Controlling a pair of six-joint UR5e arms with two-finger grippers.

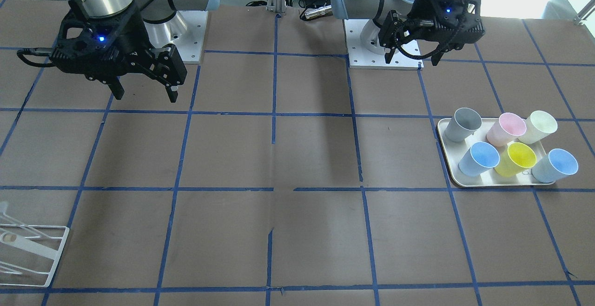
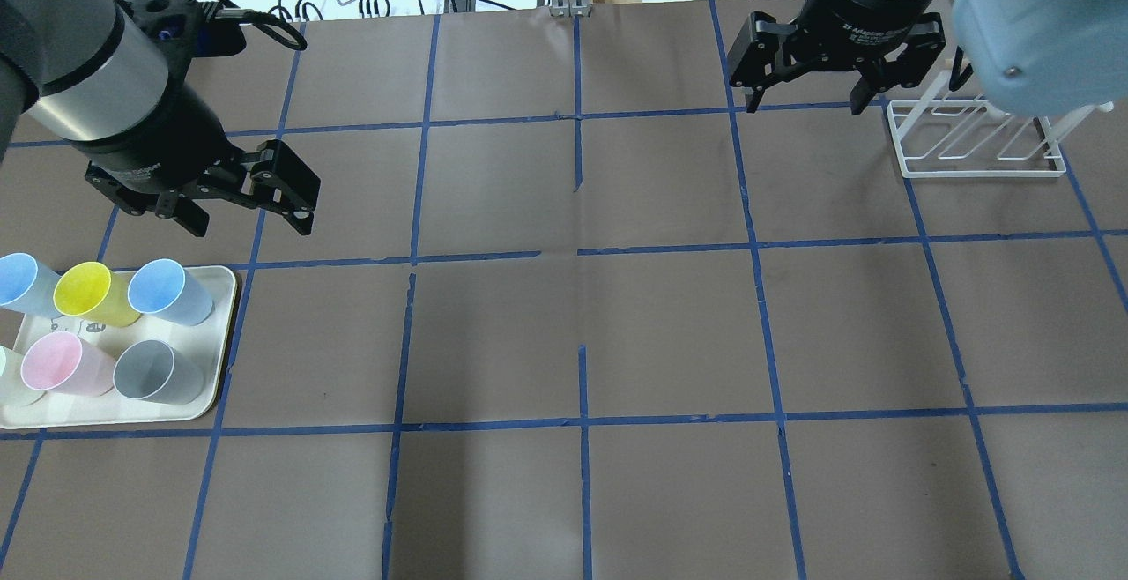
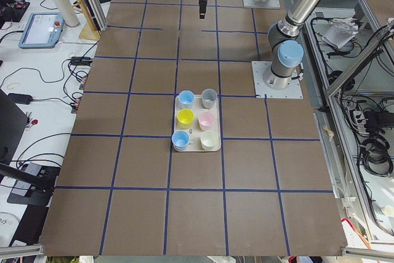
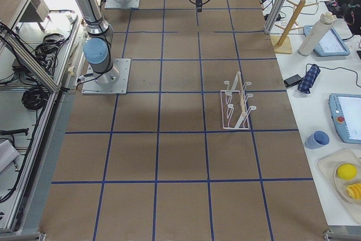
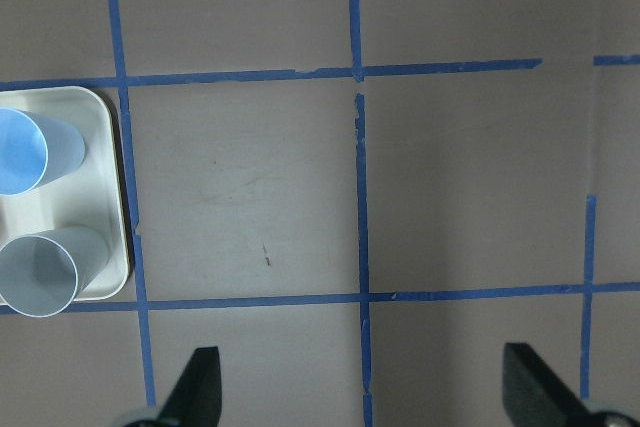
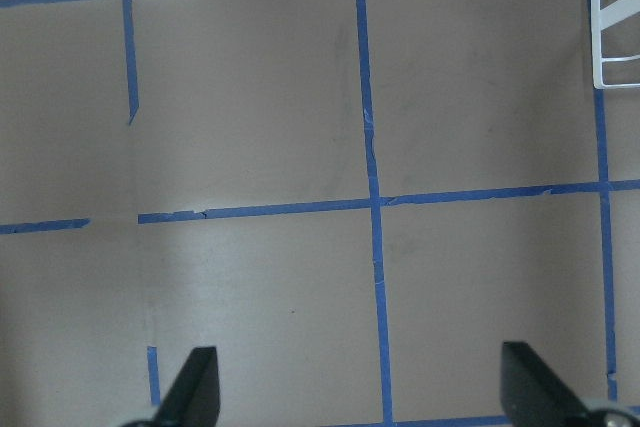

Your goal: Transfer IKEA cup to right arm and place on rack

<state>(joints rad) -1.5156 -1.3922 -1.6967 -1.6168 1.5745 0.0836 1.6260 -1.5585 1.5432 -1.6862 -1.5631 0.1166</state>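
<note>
Two pale light-blue IKEA cups (image 2: 167, 291) (image 2: 22, 285) stand upright on a cream tray (image 2: 225, 333) at the table's left, among other cups. They also show in the front view (image 1: 479, 158) (image 1: 555, 165), and one shows in the left wrist view (image 5: 25, 152). My left gripper (image 2: 251, 226) (image 1: 413, 60) hangs open and empty above the table, just beyond the tray. My right gripper (image 2: 805, 107) (image 1: 145, 96) is open and empty, beside the white wire rack (image 2: 974, 144) (image 1: 28, 250). The rack holds nothing.
The tray also holds a yellow cup (image 2: 88, 293), a pink cup (image 2: 57, 364), a grey cup (image 2: 154, 371) and a pale cup at the view's edge. The brown table carries a blue tape grid. Cables and gear lie beyond the far edge.
</note>
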